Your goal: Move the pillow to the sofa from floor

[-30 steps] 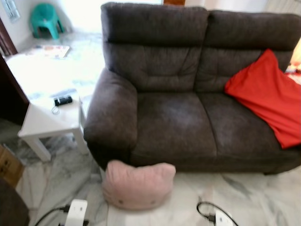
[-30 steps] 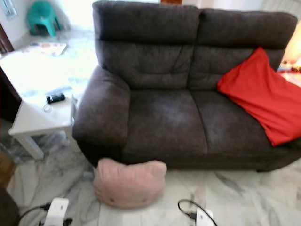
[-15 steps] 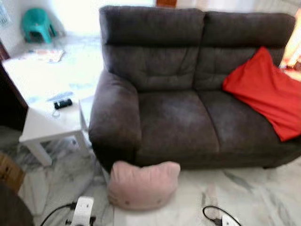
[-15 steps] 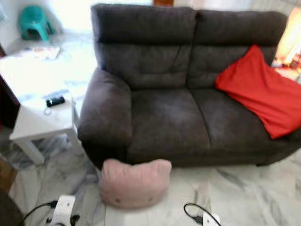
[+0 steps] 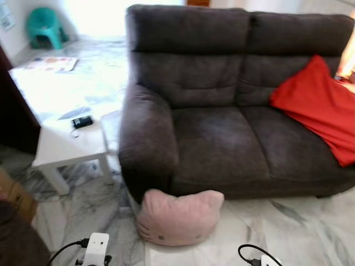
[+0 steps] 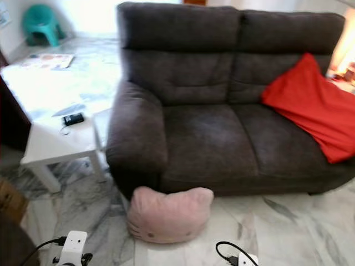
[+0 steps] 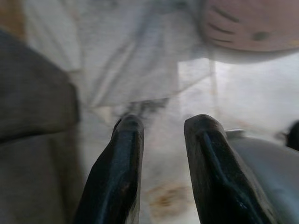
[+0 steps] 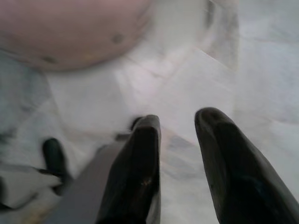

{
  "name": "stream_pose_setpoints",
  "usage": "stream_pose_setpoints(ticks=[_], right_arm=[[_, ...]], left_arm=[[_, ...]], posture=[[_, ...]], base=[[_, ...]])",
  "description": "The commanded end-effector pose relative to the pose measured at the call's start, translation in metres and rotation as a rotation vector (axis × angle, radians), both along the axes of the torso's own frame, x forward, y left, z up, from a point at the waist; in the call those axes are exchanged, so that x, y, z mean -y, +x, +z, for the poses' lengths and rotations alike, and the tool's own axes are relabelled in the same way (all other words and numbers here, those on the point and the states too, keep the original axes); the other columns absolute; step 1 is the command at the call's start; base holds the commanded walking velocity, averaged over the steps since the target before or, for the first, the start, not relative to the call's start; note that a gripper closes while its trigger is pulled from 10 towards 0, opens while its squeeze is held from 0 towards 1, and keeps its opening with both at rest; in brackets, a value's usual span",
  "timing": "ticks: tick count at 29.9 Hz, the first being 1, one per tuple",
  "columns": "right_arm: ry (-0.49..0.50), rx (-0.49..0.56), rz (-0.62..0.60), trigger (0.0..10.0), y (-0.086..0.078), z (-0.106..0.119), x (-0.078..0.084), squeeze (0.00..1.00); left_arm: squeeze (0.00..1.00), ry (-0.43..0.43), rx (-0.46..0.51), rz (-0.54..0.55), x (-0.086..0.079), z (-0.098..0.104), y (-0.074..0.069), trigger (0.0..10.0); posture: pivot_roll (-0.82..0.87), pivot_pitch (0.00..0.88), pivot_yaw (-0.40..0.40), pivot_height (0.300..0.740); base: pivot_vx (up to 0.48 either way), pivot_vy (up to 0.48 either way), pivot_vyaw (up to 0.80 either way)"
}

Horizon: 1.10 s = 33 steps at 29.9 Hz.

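A pink pillow [image 5: 178, 218] with a cat face lies on the marble floor, leaning against the front left corner of the dark grey sofa [image 5: 222, 138]. It also appears as the pink pillow [image 7: 252, 25] and the pink pillow [image 8: 70, 30] in the wrist views. My left gripper [image 7: 161, 123] hangs open over the floor, a short way from the pillow, with nothing between its fingers. My right gripper [image 8: 177, 121] is open too, above the white tiles near the pillow.
A red cushion [image 5: 319, 108] leans on the sofa's right seat. A white side table [image 5: 69, 144] with a small black device [image 5: 82, 122] stands left of the sofa. A teal stool [image 5: 43, 26] is far back left. The cables and white parts above the floor are on my own grippers.
The whole picture has shifted: the sofa and pillow now sit further right and slightly lower, so the camera has moved. The pillow itself stays against the sofa.
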State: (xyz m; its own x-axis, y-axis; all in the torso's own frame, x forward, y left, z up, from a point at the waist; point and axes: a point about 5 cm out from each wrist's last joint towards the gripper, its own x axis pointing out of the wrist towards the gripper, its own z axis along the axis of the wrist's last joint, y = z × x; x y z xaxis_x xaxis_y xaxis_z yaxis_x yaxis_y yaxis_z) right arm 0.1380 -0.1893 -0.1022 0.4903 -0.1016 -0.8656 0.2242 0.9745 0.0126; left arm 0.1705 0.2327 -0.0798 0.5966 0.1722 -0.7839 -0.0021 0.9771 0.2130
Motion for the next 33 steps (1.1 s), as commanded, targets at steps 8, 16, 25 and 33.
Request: stream_pose_setpoints(ticks=[8, 16, 25, 33], right_arm=[[-0.018, -0.021, -0.015, 10.0, -0.0081, -0.0015, 0.0089, 0.00], [-0.018, -0.021, -0.014, 10.0, -0.0081, -0.0016, 0.0087, 0.00], [-0.021, -0.021, -0.008, 10.0, -0.0079, -0.0014, 0.0096, 0.00], [-0.020, -0.013, -0.008, 10.0, -0.0073, -0.0010, 0.0101, 0.00]], left_arm=[[0.00, -0.018, -0.007, -0.001, 0.0055, -0.0013, 0.0007, 10.0], [0.00, -0.019, -0.007, -0.001, 0.0056, -0.0013, 0.0006, 10.0], [0.00, -0.056, 0.021, 0.015, 0.0100, -0.0005, 0.0036, 10.0], [0.00, -0.052, 0.023, 0.017, 0.0100, -0.0002, 0.0041, 10.0]], posture=[[0.06, 0.000, -0.047, 0.740], [0.06, 0.000, -0.049, 0.740], [0.06, 0.000, -0.054, 0.740], [0.06, 0.000, -0.057, 0.740]], base=[[0.000, 0.327, 0.00], [0.000, 0.326, 0.00], [0.000, 0.037, 0.00], [0.000, 0.000, 0.00]])
